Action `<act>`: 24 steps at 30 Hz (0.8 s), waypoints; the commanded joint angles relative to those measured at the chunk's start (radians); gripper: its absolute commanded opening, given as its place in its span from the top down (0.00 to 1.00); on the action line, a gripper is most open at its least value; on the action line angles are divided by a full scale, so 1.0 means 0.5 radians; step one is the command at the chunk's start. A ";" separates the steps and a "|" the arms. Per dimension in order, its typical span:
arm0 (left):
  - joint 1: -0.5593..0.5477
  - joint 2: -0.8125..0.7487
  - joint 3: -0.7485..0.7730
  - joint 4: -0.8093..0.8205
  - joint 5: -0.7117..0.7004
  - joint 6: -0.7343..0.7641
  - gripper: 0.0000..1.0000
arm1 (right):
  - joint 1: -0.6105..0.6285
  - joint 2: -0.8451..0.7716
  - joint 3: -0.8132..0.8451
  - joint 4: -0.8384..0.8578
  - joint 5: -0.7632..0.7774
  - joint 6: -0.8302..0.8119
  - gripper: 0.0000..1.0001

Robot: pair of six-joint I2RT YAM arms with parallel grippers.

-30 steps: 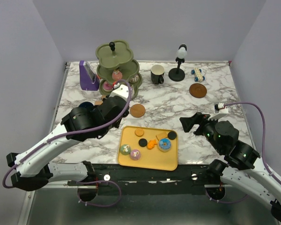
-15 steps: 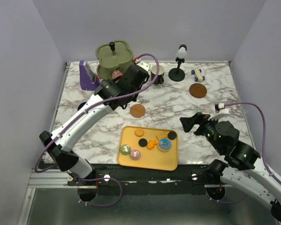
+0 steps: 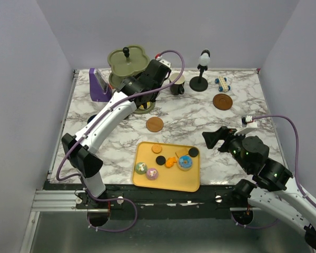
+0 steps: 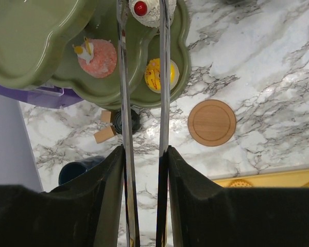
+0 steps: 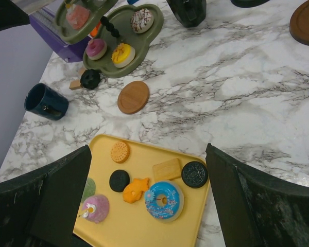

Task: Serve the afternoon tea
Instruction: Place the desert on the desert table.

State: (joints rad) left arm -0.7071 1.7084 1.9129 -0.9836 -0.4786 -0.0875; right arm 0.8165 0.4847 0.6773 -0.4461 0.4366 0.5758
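From where I stand, the left arm reaches far across the marble counter (image 3: 242,92) to the olive-green three-tier stand (image 3: 117,63) at the back left. The left tool (image 4: 142,6) points down over the stand's lower tiers, its two thin fingers (image 4: 164,77) running parallel with a narrow gap. A white-frosted cupcake (image 4: 144,9) with a red cherry sits right between the tips, but the wrist view cuts off there, so I cannot tell whether it is pinched or only straddled. Beside the fingers, a yellow doughnut (image 4: 162,74) and a pink-orange cupcake (image 4: 95,56) lie on the stand.

One round brown coaster (image 4: 211,122) lies on the counter between the stand and the yellow tray (image 3: 192,182). A second coaster (image 3: 222,101) lies well apart at the back right. The black cream-lined mug (image 3: 177,84) stands just right of the left arm's wrist, and the dark-blue mug (image 5: 46,102) is near the left edge.

The tray holds a blue doughnut (image 5: 165,199), a pink cupcake (image 5: 95,208), a round orange biscuit (image 5: 120,152) and a square biscuit (image 5: 166,170).

The right tool (image 5: 147,149) hangs near the tray's right side, fingers spread wide with nothing between them.
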 commanded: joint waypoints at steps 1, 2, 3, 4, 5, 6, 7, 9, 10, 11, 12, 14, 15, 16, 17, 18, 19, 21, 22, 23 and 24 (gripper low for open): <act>0.053 0.059 0.118 0.061 -0.020 0.066 0.64 | 0.008 -0.010 -0.024 0.012 0.014 0.005 0.00; 0.060 0.073 0.130 0.063 -0.027 0.078 0.64 | 0.008 -0.010 -0.026 0.012 0.015 0.005 0.00; 0.064 0.083 0.137 0.072 -0.039 0.084 0.64 | 0.007 -0.009 -0.025 0.012 0.015 0.004 0.00; 0.067 0.096 0.149 0.079 -0.051 0.097 0.64 | 0.008 -0.009 -0.025 0.013 0.015 0.003 0.00; 0.072 0.105 0.160 0.080 -0.060 0.106 0.64 | 0.008 -0.006 -0.025 0.011 0.014 0.002 0.00; 0.078 0.119 0.178 0.078 -0.064 0.111 0.64 | 0.007 0.000 -0.025 0.013 0.015 0.002 0.00; 0.085 0.133 0.194 0.072 -0.064 0.111 0.64 | 0.008 0.002 -0.023 0.012 0.015 0.003 0.00; 0.099 0.150 0.208 0.071 -0.067 0.108 0.64 | 0.008 0.005 -0.023 0.012 0.015 0.002 0.00; 0.106 0.159 0.211 0.073 -0.061 0.102 0.64 | 0.008 0.008 -0.023 0.012 0.015 0.002 0.00; 0.113 0.170 0.214 0.074 -0.054 0.100 0.64 | 0.008 0.008 -0.021 0.011 0.016 0.002 0.00; 0.120 0.179 0.217 0.077 -0.052 0.098 0.64 | 0.010 0.011 -0.023 0.013 0.015 0.002 0.00; 0.136 0.214 0.232 0.069 -0.059 0.093 0.64 | 0.008 0.012 -0.019 0.012 0.015 0.002 0.00; 0.143 0.231 0.240 0.061 -0.068 0.094 0.63 | 0.009 0.011 -0.020 0.012 0.015 0.003 0.00; 0.151 0.245 0.247 0.054 -0.081 0.092 0.63 | 0.009 0.009 -0.018 0.012 0.016 0.004 0.00; 0.156 0.259 0.252 0.050 -0.090 0.090 0.63 | 0.008 0.010 -0.019 0.012 0.014 0.003 0.00; 0.164 0.264 0.252 0.050 -0.097 0.089 0.63 | 0.008 0.005 -0.022 0.012 0.016 0.003 0.00; 0.170 0.270 0.247 0.050 -0.099 0.088 0.63 | 0.010 0.006 -0.022 0.012 0.016 0.002 0.00; 0.185 0.279 0.248 0.050 -0.105 0.086 0.63 | 0.008 0.002 -0.022 0.012 0.019 0.002 0.00; 0.192 0.284 0.248 0.050 -0.109 0.086 0.63 | 0.010 0.000 -0.023 0.012 0.019 0.002 0.00; 0.200 0.287 0.248 0.053 -0.111 0.088 0.63 | 0.008 -0.001 -0.023 0.014 0.017 0.002 0.00; 0.207 0.288 0.247 0.056 -0.110 0.086 0.63 | 0.008 0.002 -0.023 0.012 0.017 0.002 0.00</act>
State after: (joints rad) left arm -0.6205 1.8500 2.0045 -0.9680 -0.4923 -0.0490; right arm 0.8165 0.4889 0.6773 -0.4461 0.4366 0.5758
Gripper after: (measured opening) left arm 0.425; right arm 0.997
